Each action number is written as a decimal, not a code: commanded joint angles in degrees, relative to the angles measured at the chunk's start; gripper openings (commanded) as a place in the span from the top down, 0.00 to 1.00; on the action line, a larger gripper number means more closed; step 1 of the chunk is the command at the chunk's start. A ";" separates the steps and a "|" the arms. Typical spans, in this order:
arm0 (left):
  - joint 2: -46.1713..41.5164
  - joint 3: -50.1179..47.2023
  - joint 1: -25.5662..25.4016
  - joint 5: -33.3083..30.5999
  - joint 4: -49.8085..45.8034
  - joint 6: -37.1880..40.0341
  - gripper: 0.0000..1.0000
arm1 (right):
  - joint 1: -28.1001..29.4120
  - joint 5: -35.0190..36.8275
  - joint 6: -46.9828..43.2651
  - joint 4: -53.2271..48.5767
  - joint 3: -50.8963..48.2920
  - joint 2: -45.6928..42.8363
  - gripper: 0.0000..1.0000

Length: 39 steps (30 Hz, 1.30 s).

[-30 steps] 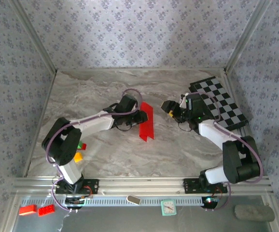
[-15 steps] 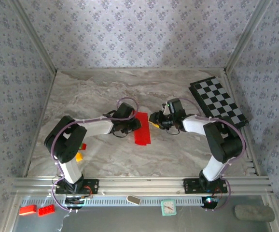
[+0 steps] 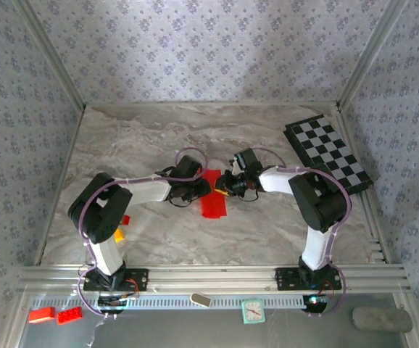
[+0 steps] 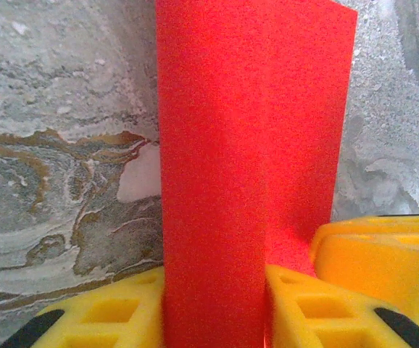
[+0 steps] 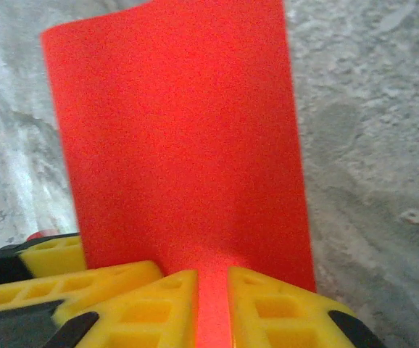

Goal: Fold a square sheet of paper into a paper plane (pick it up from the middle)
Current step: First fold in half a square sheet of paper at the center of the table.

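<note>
From the top, the red paper (image 3: pixel 212 194) is near the middle of the grey marble desk (image 3: pixel 151 138), folded into a long strip. The left hand (image 3: pixel 203 187) is at the paper's 9 o'clock side. The right hand (image 3: pixel 226 186) is at its 3 o'clock side, and both touch it. A black-and-white checkered board (image 3: pixel 329 152) lies well apart at 2 o'clock from the paper, by the right wall. Two little red bricks (image 3: pixel 55 315) sit off the desk at 7 o'clock, low in the picture. In the left wrist view, the red paper (image 4: pixel 246 145) stands up tall toward 12 o'clock, with a fold down its length. The left hand (image 4: pixel 213 308) holds it at the bottom, with its yellow fingers (image 4: pixel 115 319) pressed on each side. Another yellow piece (image 4: pixel 376 261) is at 4 o'clock, just beside the paper. In the right wrist view, the red paper (image 5: pixel 180 145) rises toward 12 o'clock too. The right hand (image 5: pixel 213 308) is almost closed, and its yellow fingers (image 5: pixel 282 312) are still closing on the paper, with a gap between them.
</note>
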 commanded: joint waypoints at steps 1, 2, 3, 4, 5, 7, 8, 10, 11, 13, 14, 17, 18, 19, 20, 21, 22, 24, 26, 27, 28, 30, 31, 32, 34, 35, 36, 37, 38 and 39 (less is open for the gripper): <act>0.28 0.15 0.27 -1.19 -1.05 0.07 0.65 | 0.48 1.11 -1.07 -4.19 1.85 1.86 0.82; 0.22 0.27 0.22 -1.30 -1.40 0.06 0.65 | 0.52 1.13 -1.05 -4.59 2.07 2.17 0.82; 0.13 0.36 0.22 -1.46 -1.65 0.00 0.64 | 0.60 1.30 -1.01 -5.05 2.24 2.50 0.82; -0.03 0.48 0.28 -1.53 -2.11 0.15 0.64 | 0.71 1.47 -1.06 -5.60 2.49 2.76 0.82; -0.26 0.70 0.26 -1.82 -2.75 0.12 0.63 | 0.80 1.81 -1.06 -6.22 2.69 3.05 0.83; -0.78 1.13 0.22 -2.20 -3.99 0.15 0.62 | 1.02 2.30 -1.09 -7.63 3.20 3.66 0.83; -1.13 1.39 0.30 -2.47 -4.75 0.08 0.60 | 1.09 2.31 -1.01 -7.92 3.32 3.93 0.84; -1.77 1.65 0.24 -2.79 -5.92 -0.11 0.57 | 1.16 2.49 -0.39 -7.53 2.84 3.97 0.85; -2.06 1.76 0.22 -2.88 -6.62 -0.35 0.55 | 1.22 2.58 -0.13 -7.16 2.62 3.78 0.85; -2.63 2.00 0.39 -3.13 -8.18 -0.67 0.52 | 1.36 2.66 -0.09 -7.37 2.78 3.78 0.85; -2.84 2.11 0.35 -3.15 -8.75 -0.71 0.50 | 1.30 2.40 0.19 -7.15 2.87 3.78 0.85; -3.12 2.69 0.37 -3.21 -11.10 -0.55 0.46 | 1.28 2.13 0.71 -6.29 2.79 3.52 0.85; -3.10 2.87 0.37 -3.21 -11.74 -0.46 0.45 | 1.25 1.88 0.86 -6.05 2.86 3.43 0.85; -3.12 2.99 0.32 -3.14 -12.23 -0.30 0.43 | 1.29 1.62 1.03 -5.85 2.88 3.43 0.85; -3.12 3.03 0.30 -2.91 -12.44 -0.07 0.42 | 1.25 1.29 1.19 -5.54 2.90 3.43 0.85; -2.95 3.18 0.37 -2.61 -12.72 0.21 0.41 | 1.16 0.86 1.49 -5.05 2.87 3.50 0.85; -2.66 3.46 0.33 -2.29 -13.02 0.48 0.40 | 1.15 0.29 1.81 -4.50 2.72 3.43 0.85; -1.92 4.17 0.31 -1.85 -13.96 1.00 0.40 | 1.10 -0.75 2.61 -3.08 2.37 3.19 0.85; -1.12 4.78 0.23 -1.71 -14.85 1.43 0.40 | 0.92 -1.74 3.60 -1.12 1.59 2.35 0.84; -0.50 5.16 0.22 -1.68 -15.57 1.60 0.40 | 0.70 -2.18 4.12 0.03 1.15 1.77 0.83; 0.13 5.56 0.22 -1.67 -16.02 1.73 0.41 | 0.59 -2.50 4.41 1.23 0.63 0.96 0.82; 1.06 6.06 0.23 -1.95 -17.08 1.62 0.43 | 0.24 -1.98 4.42 1.96 -0.15 -1.14 0.80; 1.43 6.33 0.25 -2.24 -17.70 1.48 0.45 | 0.06 -1.61 4.08 1.87 -0.45 -2.22 0.79; 1.68 6.36 0.23 -2.45 -17.98 1.41 0.46 | -0.15 -1.20 3.69 1.74 -0.76 -3.20 0.79; 1.97 6.45 0.25 -3.24 -18.64 1.28 0.48 | -0.67 0.26 2.86 0.97 -1.52 -5.44 0.77; 2.06 6.51 0.23 -3.57 -18.98 1.31 0.49 | -0.89 1.03 2.41 0.55 -1.97 -6.30 0.76; 2.06 6.55 0.30 -3.90 -19.39 1.43 0.50 | -1.15 2.04 1.76 -0.01 -2.37 -7.22 0.75; 1.98 6.52 0.23 -4.25 -19.61 1.56 0.51 | -1.34 2.78 1.14 -0.75 -2.64 -7.94 0.75; 1.81 6.35 0.27 -4.66 -19.75 1.72 0.52 | -1.58 3.79 0.46 -1.67 -2.91 -8.56 0.74; 1.71 6.32 0.31 -5.08 -19.96 1.81 0.52 | -1.76 4.59 -0.18 -2.44 -3.06 -9.10 0.73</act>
